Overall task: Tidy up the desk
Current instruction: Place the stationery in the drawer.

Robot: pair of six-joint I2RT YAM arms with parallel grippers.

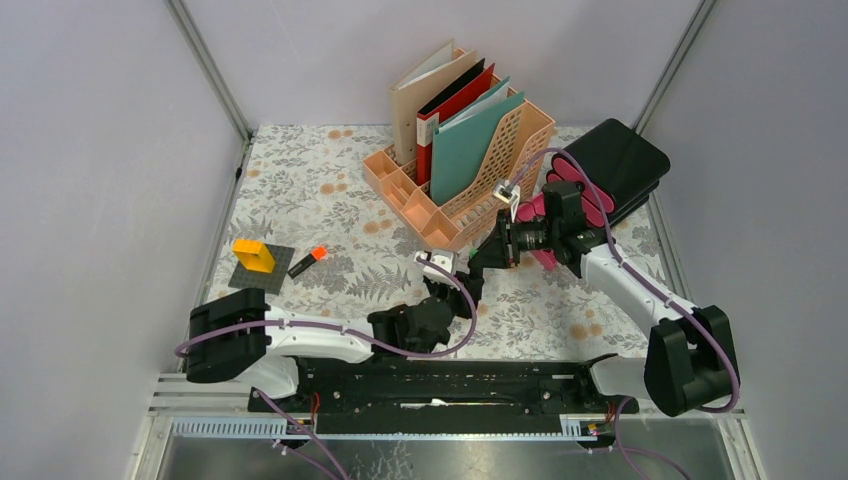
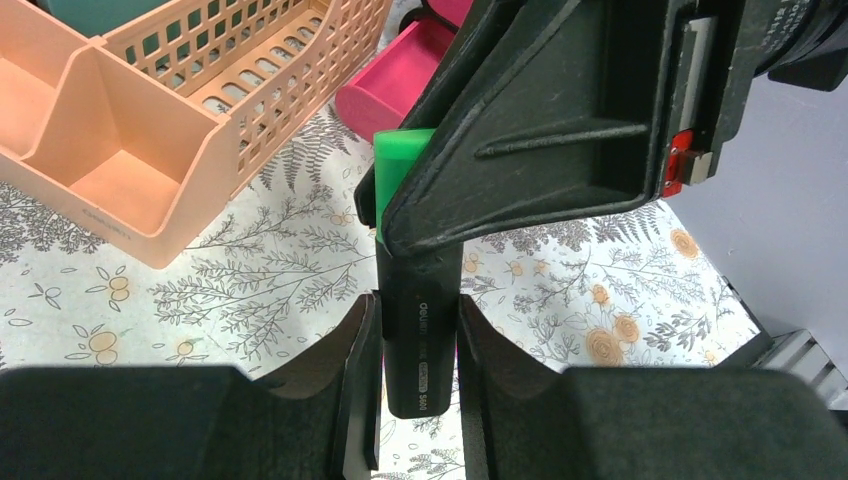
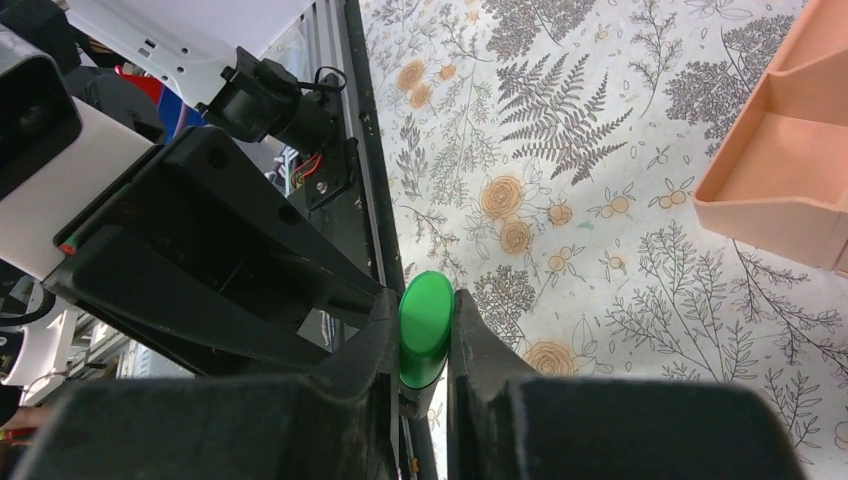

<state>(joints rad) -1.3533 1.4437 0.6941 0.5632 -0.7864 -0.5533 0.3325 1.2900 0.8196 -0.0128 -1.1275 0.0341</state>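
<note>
Above the flowered desk (image 1: 330, 190), near its middle front, both grippers meet on one black highlighter (image 2: 420, 330) with a green cap (image 3: 425, 320). My left gripper (image 2: 418, 390) is shut on the black barrel, which stands up between its jaws. My right gripper (image 3: 425, 345) comes in from the right and is shut on the green cap end. In the top view the left gripper (image 1: 450, 272) and the right gripper (image 1: 480, 257) almost touch, and they hide the highlighter there. In the left wrist view the right gripper's fingers (image 2: 540, 140) cover most of the cap.
A peach file rack (image 1: 440, 200) with folders stands at the back centre, just beyond the grippers. A black case with pink parts (image 1: 620, 160) lies at the back right. At the left are a yellow block (image 1: 253, 255) on a dark pad and an orange-tipped black item (image 1: 308, 261).
</note>
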